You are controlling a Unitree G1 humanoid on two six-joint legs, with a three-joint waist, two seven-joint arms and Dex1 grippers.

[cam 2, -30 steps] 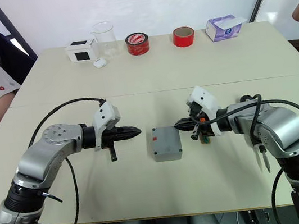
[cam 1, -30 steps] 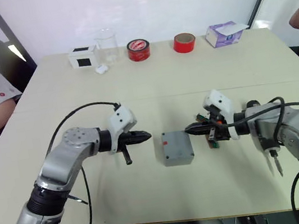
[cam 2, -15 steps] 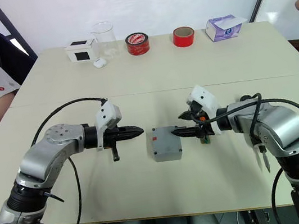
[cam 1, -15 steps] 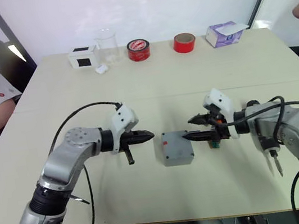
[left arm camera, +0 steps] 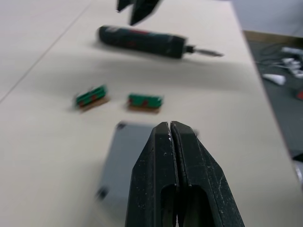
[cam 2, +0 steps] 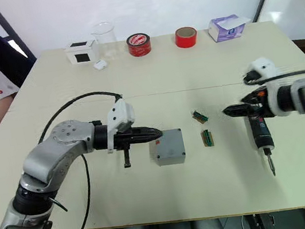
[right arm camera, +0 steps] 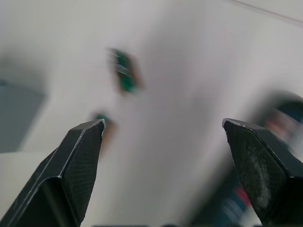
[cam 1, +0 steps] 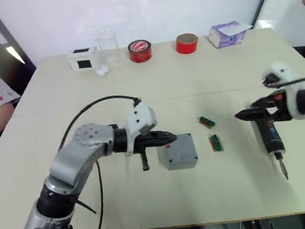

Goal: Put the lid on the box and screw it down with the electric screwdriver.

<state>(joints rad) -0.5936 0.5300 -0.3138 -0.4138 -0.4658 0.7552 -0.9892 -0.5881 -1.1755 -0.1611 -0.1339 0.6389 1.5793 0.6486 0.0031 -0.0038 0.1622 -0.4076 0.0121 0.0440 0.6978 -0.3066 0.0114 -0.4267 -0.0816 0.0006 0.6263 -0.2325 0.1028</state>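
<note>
Resting on the table (cam 2: 154,85), the box (cam 2: 169,147) already wears its lid (cam 1: 178,147), whose flat grey top shows a small red mark and a dark corner hole. The left gripper (cam 2: 156,131) has its fingers pressed together, holding nothing, with the tips hovering above the box's left part, not touching it. To the right of the box lie two green strips (cam 2: 206,137), and further right the screwdriver (cam 2: 259,132) lies flat on the table, bit pointing away from the far edge. The right gripper (cam 2: 228,111) is spread wide and hovers just beside the screwdriver's upper end, on the side facing the box.

The likely next step is grasping the screwdriver, and that is where trouble could start. A round body lying flat may roll out from between the fingers if they come down off-centre. A grip too near one end would let the tool tilt, leaving the bit misaligned with the screw holes. Meanwhile, any push from the left fingertips could slide the box or shift a lid that is not yet screwed down. A low sweep back toward the box could also knock the green strips.
</note>
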